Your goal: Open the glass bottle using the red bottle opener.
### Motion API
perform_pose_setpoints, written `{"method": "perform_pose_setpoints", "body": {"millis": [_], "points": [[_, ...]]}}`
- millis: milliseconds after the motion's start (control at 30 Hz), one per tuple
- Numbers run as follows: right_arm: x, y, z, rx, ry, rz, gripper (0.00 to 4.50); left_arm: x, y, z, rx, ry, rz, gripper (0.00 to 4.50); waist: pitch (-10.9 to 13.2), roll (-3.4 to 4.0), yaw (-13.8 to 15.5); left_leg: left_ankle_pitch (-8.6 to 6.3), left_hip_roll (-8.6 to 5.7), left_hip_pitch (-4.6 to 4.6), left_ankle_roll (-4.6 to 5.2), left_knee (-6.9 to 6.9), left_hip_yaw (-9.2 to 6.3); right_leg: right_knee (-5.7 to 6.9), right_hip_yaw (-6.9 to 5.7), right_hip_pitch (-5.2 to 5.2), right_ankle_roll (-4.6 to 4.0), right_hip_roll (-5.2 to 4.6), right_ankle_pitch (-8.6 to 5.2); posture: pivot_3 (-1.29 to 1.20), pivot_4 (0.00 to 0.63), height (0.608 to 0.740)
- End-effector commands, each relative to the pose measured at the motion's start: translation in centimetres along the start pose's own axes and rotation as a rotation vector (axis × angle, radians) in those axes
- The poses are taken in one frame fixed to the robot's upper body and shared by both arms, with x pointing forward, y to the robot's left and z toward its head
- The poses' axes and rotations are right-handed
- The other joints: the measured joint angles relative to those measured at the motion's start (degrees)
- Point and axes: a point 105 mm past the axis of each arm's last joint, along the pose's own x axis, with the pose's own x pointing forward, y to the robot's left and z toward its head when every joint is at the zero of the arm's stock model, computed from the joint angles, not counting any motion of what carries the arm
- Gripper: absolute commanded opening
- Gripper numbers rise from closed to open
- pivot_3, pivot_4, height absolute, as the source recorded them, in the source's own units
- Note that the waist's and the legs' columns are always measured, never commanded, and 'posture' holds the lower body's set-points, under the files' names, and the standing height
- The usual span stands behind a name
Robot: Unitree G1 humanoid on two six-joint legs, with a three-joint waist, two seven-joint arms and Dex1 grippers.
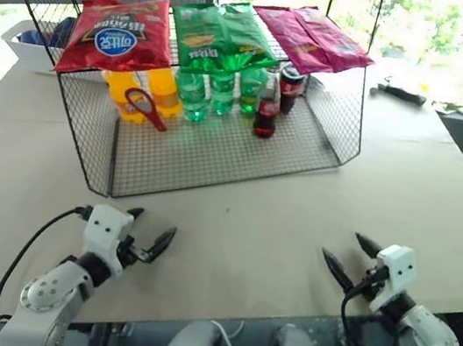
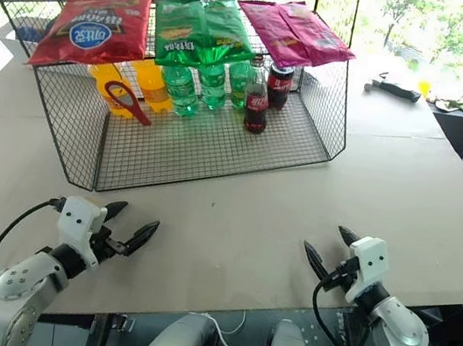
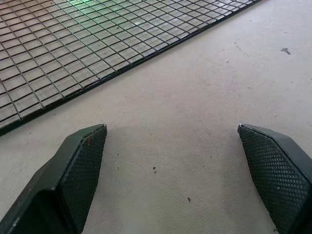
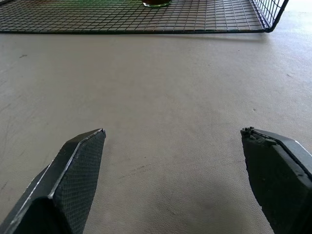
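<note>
The surface (image 1: 406,193) is matt beige, smooth but finely speckled with small dark marks. The wire rack (image 1: 216,157) is thin black metal mesh with a dull coating. On its top shelf lie glossy crinkled foil-like snack bags (image 1: 117,34). The glass bottle (image 1: 268,104) is clear and shiny; the green bottles (image 1: 193,94) look like translucent plastic. The red bottle opener (image 1: 144,108) has a smooth, slightly glossy finish. Each claw — left claw (image 1: 148,232), right claw (image 1: 345,256) — has black matt fingers (image 3: 83,165) with diamond-textured pads, on glossy white plastic housings.
</note>
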Motion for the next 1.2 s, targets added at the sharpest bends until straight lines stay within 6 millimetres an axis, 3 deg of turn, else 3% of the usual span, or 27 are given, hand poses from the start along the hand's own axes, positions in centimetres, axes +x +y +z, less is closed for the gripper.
{"method": "perform_pose_setpoints", "body": {"millis": [33,833,900,1200], "points": [[-0.2,-0.3,1.2,-0.033,-0.046,-0.006,4.47,0.0,-0.3,0.0,-0.001,-0.006,-0.020,4.44,0.00,0.00,0.00,0.00,0.00,0.00,0.00,0.00,0.00,0.00,0.00,0.00,0.00,0.00,0.00,0.00,0.150,0.740],[0.4,-0.5,1.5,-0.066,-0.057,0.027,4.47,-0.2,0.0,0.8,-0.016,-0.054,0.008,4.44,0.00,0.00,-0.08,0.02,0.00,0.00,-0.03,0.00,0.01,0.00,0.00,0.00,0.00,0.00,0.00,0.00,0.150,0.740],[0.8,-0.2,2.1,-0.071,-0.074,0.057,4.47,0.0,0.4,1.4,-0.017,-0.079,0.027,4.44,0.01,-0.01,-0.06,0.01,0.00,0.00,-0.01,0.00,0.00,0.00,0.00,0.00,0.00,0.00,0.00,0.00,0.150,0.740],[3.1,4.7,8.4,-0.019,-0.248,0.355,4.47,3.5,4.0,7.3,-0.050,-0.282,0.278,4.44,0.03,-0.10,0.00,0.13,-0.01,-0.01,-0.21,0.04,-0.09,0.04,-0.06,0.00,-0.04,0.02,0.05,0.00,0.150,0.740]]}}
